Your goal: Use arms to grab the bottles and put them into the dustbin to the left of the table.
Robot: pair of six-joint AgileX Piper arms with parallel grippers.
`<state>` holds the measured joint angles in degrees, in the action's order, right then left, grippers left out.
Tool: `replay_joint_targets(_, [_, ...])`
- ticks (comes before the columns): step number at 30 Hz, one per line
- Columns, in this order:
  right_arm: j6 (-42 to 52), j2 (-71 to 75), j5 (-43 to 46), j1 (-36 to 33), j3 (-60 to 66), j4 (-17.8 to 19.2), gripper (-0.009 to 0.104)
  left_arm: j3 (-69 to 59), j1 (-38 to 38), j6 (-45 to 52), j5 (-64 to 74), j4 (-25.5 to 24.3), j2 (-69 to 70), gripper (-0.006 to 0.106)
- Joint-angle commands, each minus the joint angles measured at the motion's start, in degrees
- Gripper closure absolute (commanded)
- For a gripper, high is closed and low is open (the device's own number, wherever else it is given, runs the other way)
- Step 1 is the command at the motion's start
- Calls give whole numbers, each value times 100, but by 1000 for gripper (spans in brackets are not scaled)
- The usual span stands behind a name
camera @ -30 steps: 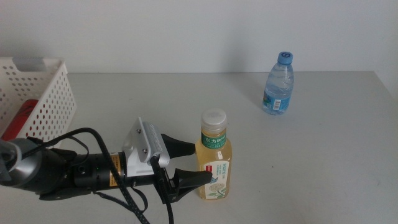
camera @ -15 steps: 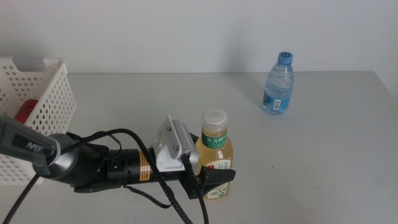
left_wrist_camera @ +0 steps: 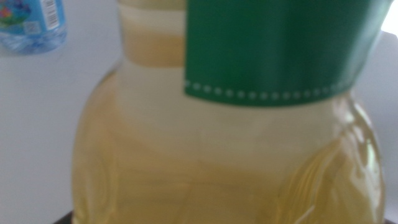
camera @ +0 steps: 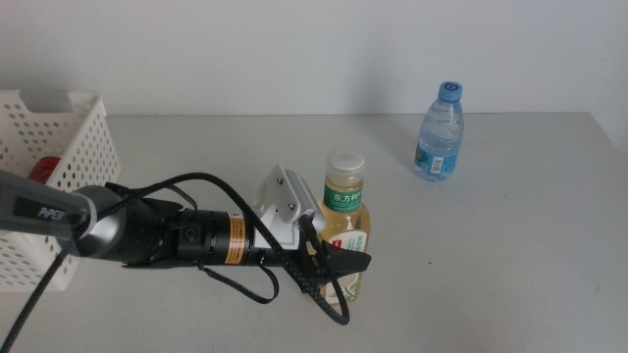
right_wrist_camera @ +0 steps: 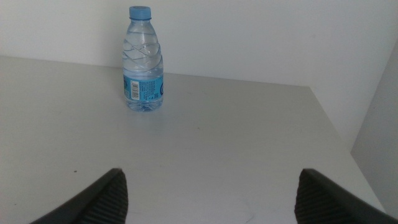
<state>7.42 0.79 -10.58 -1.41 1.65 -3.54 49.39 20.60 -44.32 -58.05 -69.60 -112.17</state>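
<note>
The yellow drink bottle (camera: 346, 227) with white cap and green label stands at the table's front middle. My left gripper (camera: 345, 253) reaches in from the left and is shut around its lower body; the near jaw crosses the bottle's front. In the left wrist view the yellow bottle (left_wrist_camera: 217, 149) fills the picture. The clear water bottle (camera: 439, 131) with blue cap stands upright at the back right and also shows in the right wrist view (right_wrist_camera: 143, 62). A red can (camera: 39, 169) lies inside the white perforated dustbin (camera: 83, 147) at the left. My right gripper (right_wrist_camera: 211, 183) is open and empty, out of the middle view.
The light-grey table (camera: 491, 255) ends at a white wall behind. The left arm's black cables (camera: 245, 294) loop over the table in front of the dustbin. The table's right edge (right_wrist_camera: 336, 137) lies beyond the water bottle.
My left gripper has moved right and gone around the yellow bottle. The bottle now sits slightly higher and further right in the picture. The water bottle has not moved.
</note>
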Motion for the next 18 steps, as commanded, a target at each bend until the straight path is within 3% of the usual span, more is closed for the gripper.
replay_joint_targets(1, [18, 121, 407, 13, -59, 21, 1, 253, 3, -473, 157, 157, 571, 90])
replay_joint_targets(7, [18, 121, 407, 13, -59, 21, 1, 329, 3, -717, 1242, 250, 1477, 91])
replay_joint_targets(18, [18, 121, 407, 13, -59, 21, 1, 346, 3, -875, 2490, 880, 2638, 91])
